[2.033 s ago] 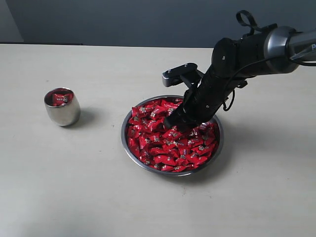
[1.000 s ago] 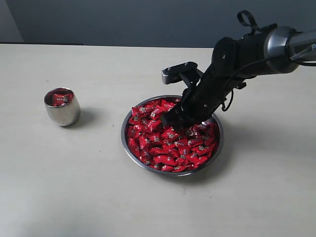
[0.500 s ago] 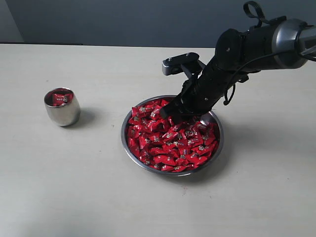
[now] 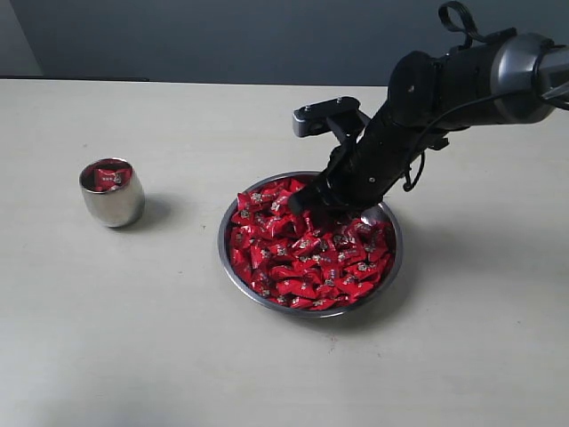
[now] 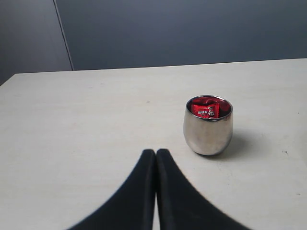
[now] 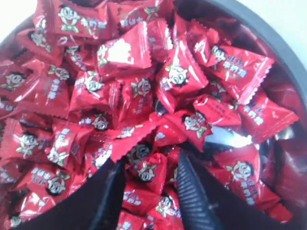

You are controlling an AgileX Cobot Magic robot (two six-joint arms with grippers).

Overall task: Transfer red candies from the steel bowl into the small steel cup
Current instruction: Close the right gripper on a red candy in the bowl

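The steel bowl (image 4: 223, 258) sits mid-table, heaped with red candies (image 4: 298, 258). My right gripper (image 4: 309, 206) reaches down to the far side of the heap. In the right wrist view its two fingers stand apart with a clump of red candies (image 6: 148, 173) between them; the right gripper (image 6: 151, 165) is part open, not shut on that clump. The bowl's rim (image 6: 271, 40) curves past above the candies. The small steel cup (image 4: 112, 194) stands at the left with a few red candies (image 5: 206, 109) inside. My left gripper (image 5: 155, 153) is shut and empty, short of the cup (image 5: 208, 129).
Bare pale tabletop (image 4: 133, 338) spreads around bowl and cup. A dark wall (image 4: 222, 36) runs behind the table's far edge. The black right arm (image 4: 444, 84) comes in from the upper right, over the bowl's far rim.
Over two seconds the right gripper has risen from deep in the heap to its surface and shifted slightly toward the far rim. Its jaw gap has widened. The cup stays put.
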